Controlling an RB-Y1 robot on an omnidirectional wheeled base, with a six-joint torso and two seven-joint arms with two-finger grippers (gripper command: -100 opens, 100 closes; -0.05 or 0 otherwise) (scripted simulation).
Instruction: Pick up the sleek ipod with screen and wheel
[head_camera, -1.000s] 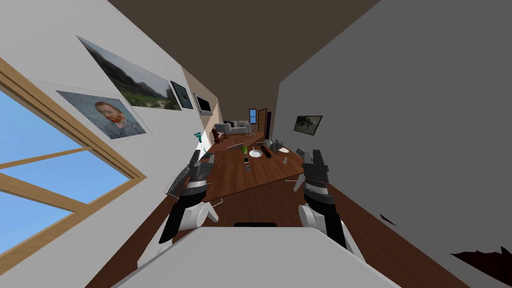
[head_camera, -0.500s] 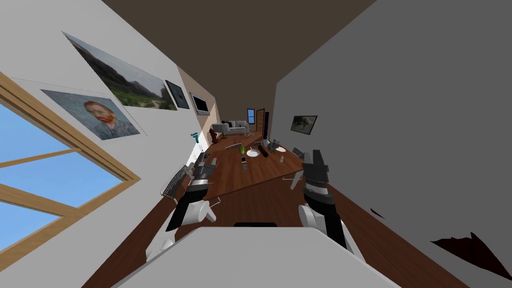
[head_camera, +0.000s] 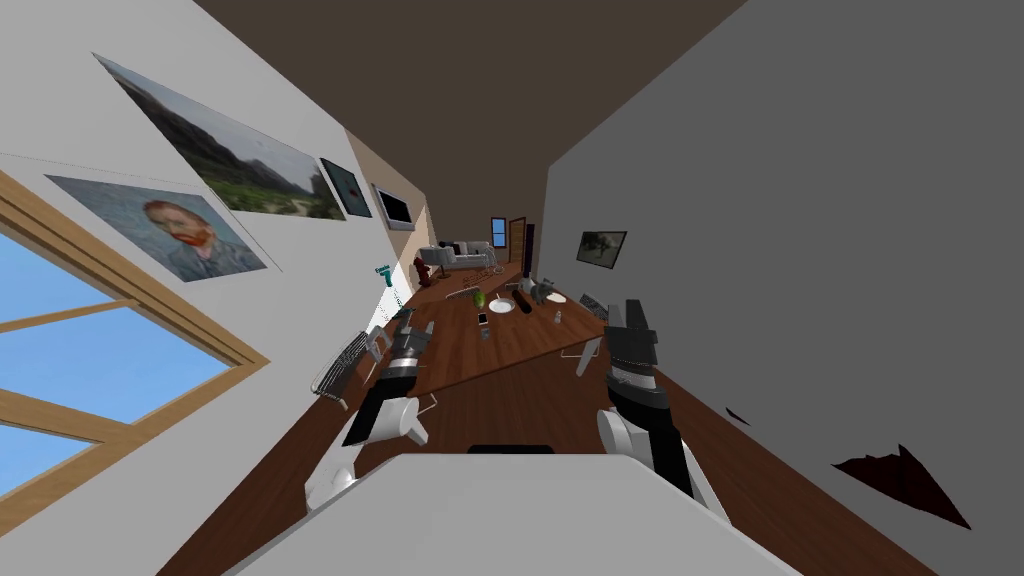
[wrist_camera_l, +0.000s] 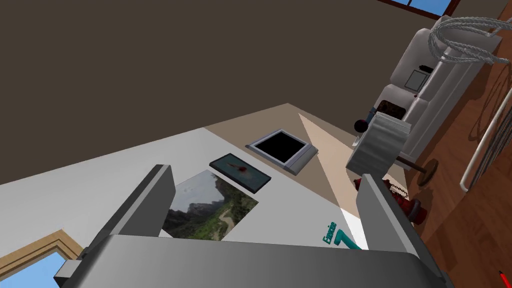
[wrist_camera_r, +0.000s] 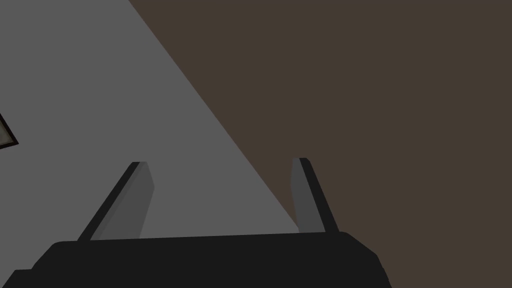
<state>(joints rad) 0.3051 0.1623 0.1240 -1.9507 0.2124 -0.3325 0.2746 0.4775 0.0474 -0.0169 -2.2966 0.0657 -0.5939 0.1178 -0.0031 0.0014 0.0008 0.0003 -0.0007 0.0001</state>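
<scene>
A small white flat device, the ipod (head_camera: 482, 319), lies on the brown wooden table (head_camera: 520, 345) ahead, near its middle, with a small grey item (head_camera: 485, 334) just in front of it. My left gripper (head_camera: 408, 323) is raised at the table's left near corner, well short of the ipod. Its fingers stand open and empty (wrist_camera_l: 265, 175). My right gripper (head_camera: 631, 311) is held up off the table's right side, also open and empty (wrist_camera_r: 220, 163).
A white plate (head_camera: 501, 306), a green object (head_camera: 479, 298), a dark cylinder (head_camera: 521, 301), a grey object (head_camera: 545, 290) and a small shaker (head_camera: 558, 318) stand beyond the ipod. A wire chair (head_camera: 340, 365) is at the table's left. A sofa (head_camera: 460, 257) stands far behind.
My view has swung, so the window and wall pictures slid left. My left gripper has moved slightly right toward the table's corner. The right arm has kept its pose.
</scene>
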